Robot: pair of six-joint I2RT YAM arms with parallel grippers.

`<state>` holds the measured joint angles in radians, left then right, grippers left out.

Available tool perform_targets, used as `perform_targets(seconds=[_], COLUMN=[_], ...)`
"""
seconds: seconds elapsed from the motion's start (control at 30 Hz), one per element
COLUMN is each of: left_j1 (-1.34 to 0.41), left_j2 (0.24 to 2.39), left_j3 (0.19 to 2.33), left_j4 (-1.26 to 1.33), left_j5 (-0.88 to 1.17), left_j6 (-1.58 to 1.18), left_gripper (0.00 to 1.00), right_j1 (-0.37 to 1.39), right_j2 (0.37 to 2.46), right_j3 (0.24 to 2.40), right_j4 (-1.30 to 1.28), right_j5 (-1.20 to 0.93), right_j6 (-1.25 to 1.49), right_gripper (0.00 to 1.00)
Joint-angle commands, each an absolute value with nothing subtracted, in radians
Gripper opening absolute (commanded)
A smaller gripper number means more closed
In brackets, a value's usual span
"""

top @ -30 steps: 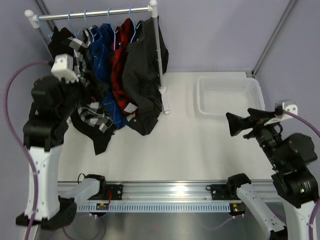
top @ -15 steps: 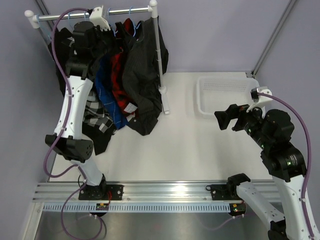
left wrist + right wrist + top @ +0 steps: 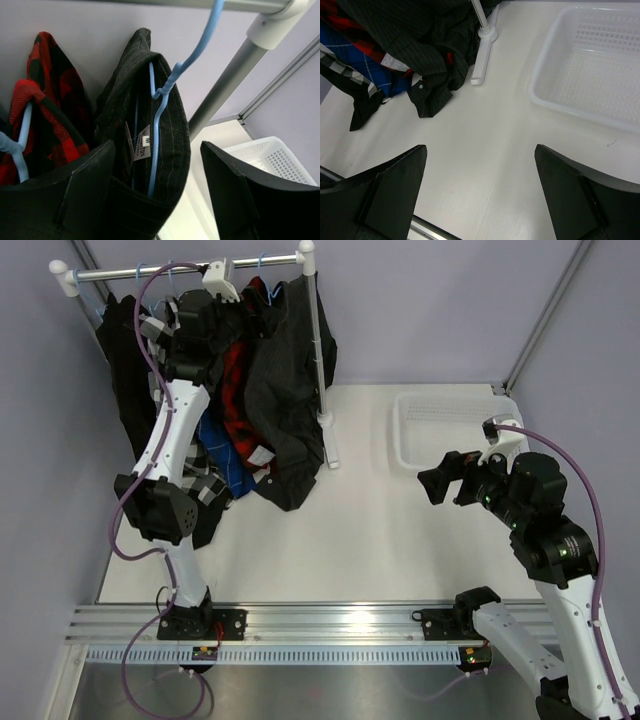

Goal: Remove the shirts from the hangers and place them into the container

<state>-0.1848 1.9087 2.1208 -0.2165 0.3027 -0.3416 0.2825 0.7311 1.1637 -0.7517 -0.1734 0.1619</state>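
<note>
Left gripper (image 3: 156, 150), jaws apart, straddles the charcoal shirt (image 3: 127, 90) on its blue wire hanger (image 3: 159, 130), upper left overhead. We judge it light, limp; we'd pinch collar fabric. Right gripper (image 3: 432, 483) hangs released, centre-right, near the laundry basket (image 3: 405, 445).

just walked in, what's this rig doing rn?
The left hand is up at the clothes rail, open, with a finger on each side of the charcoal grey shirt collar and its blue hanger; nothing is gripped. The other shirts hang beside it. The right hand is open and holds nothing, hovering over the table next to the white basket, which has no shirts in it.
</note>
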Motion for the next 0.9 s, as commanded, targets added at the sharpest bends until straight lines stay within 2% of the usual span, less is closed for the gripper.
perform_targets(seconds=[0.0, 0.2, 0.23, 0.3, 0.33, 0.53, 0.57, 0.7, 0.87], left_j1=[-0.186, -0.186, -0.187, -0.187, -0.187, -0.186, -0.187, -0.187, -0.186], left_j2=[1.931, 1.948, 1.947, 1.934, 1.928, 1.878, 1.859, 1.815, 1.775], left_j3=[2.166, 2.18, 2.181, 2.183, 2.181, 2.183, 2.184, 2.184, 2.195], left_j4=[-0.135, -0.127, -0.126, -0.121, -0.114, -0.074, -0.066, -0.026, -0.005], left_j5=[0.339, 0.364, 0.364, 0.364, 0.362, 0.348, 0.35, 0.342, 0.331], left_j6=[-0.35, -0.362, -0.362, -0.359, -0.357, -0.367, -0.37, -0.38, -0.374], left_gripper=[0.72, 0.57, 0.48, 0.38, 0.3, 0.15, 0.1, 0.0, 0.0], right_j1=[0.293, 0.293, 0.293, 0.293, 0.293, 0.293, 0.293, 0.293, 0.293], right_j2=[0.719, 0.719, 0.716, 0.715, 0.712, 0.709, 0.709, 0.704, 0.701], right_j3=[1.163, 1.158, 1.157, 1.154, 1.151, 1.144, 1.144, 1.137, 1.131], right_j4=[-0.75, -0.75, -0.752, -0.75, -0.749, -0.759, -0.759, -0.759, -0.759], right_j5=[-0.192, -0.184, -0.183, -0.181, -0.178, -0.178, -0.178, -0.176, -0.179], right_j6=[0.175, 0.176, 0.176, 0.176, 0.176, 0.167, 0.169, 0.163, 0.158], right_gripper=[0.99, 1.0, 1.0, 0.99, 0.99, 0.99, 1.0, 0.99, 0.99])
